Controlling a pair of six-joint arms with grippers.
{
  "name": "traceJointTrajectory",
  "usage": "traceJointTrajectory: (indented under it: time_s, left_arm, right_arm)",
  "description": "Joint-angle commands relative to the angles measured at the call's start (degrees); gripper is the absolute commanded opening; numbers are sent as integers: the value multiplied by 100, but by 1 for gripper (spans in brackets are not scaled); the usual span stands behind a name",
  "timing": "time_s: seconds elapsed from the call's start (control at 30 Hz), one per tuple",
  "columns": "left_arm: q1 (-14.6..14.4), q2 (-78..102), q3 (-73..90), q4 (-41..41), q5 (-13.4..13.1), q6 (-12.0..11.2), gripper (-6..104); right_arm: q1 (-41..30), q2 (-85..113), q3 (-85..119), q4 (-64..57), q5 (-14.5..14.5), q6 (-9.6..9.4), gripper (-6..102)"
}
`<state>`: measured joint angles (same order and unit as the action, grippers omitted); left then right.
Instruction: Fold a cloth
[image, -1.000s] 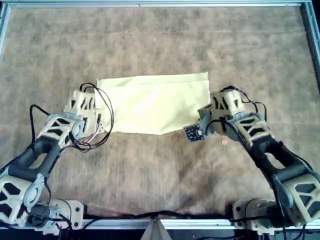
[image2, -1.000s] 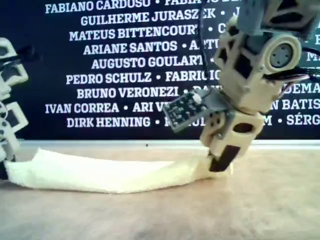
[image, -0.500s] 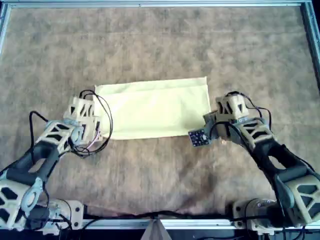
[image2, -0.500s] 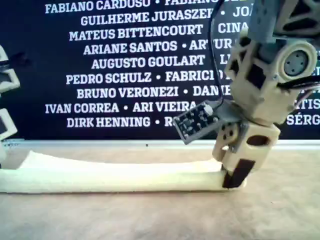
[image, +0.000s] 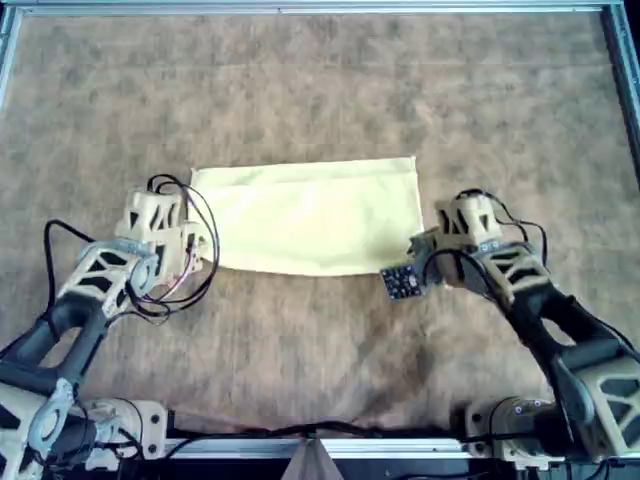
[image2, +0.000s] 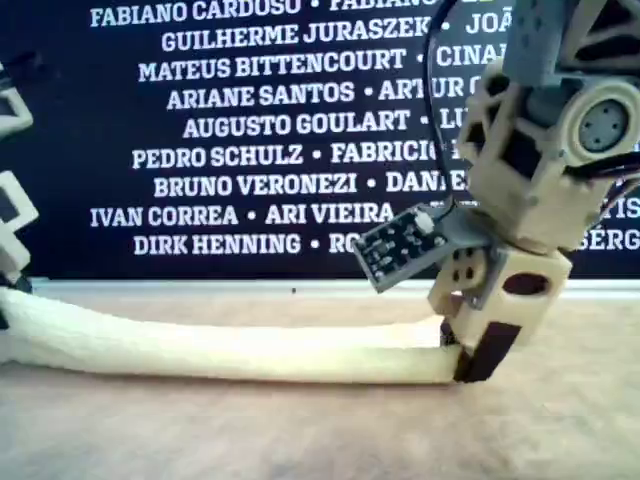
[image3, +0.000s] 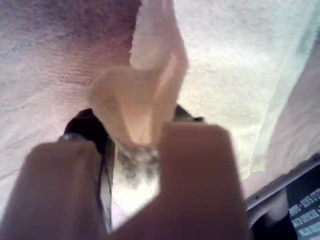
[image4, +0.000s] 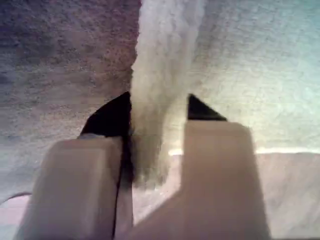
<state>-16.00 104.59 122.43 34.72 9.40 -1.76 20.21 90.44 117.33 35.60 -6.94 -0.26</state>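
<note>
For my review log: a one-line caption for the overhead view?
Two claws pinch opposite ends of the folded yellow cloth on the brown table covering.

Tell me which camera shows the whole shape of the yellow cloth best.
The overhead view: the cloth lies there as a full folded rectangle between both grippers. The exterior view shows only its low front edge; each wrist view shows just a pinched bunch of fabric.

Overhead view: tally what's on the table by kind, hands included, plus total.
Pale yellow cloth: 1
Robot hands: 2, the left hand and the right hand, each pinching a near edge of the cloth
Brown mottled table covering: 1
Total: 4
</note>
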Motion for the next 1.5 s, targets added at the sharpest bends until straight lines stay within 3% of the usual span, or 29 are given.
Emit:
traceJointTrajectory:
  time_s: [0.0,0.33,0.7,0.8,0.97,1.1,1.23,1.47]
  left_arm:
    - [-114,334,79,0,-18,26,49]
    - [-44,598,308,0,-35,-53,65]
    - [-35,967,800,-9,-35,18,67]
    - [-35,1063,826,-9,-44,18,76]
    - [18,1556,1151,0,-53,9,102]
    - [26,2162,1477,0,-53,26,100]
    - [272,3059,1978,0,-53,-44,100]
    - [958,5036,3094,-9,-53,9,100]
  right_arm:
    - [-26,905,70,105,35,-26,58]
    - [-26,2109,800,105,35,-26,62]
    - [-26,3340,1362,105,26,-26,62]
    - [-26,3718,1591,105,26,-26,62]
    - [-35,4368,2021,105,35,-35,62]
    - [-44,4939,2250,105,35,-35,63]
    - [-44,5687,2549,105,44,-35,63]
    - [-79,7207,3331,88,44,-35,63]
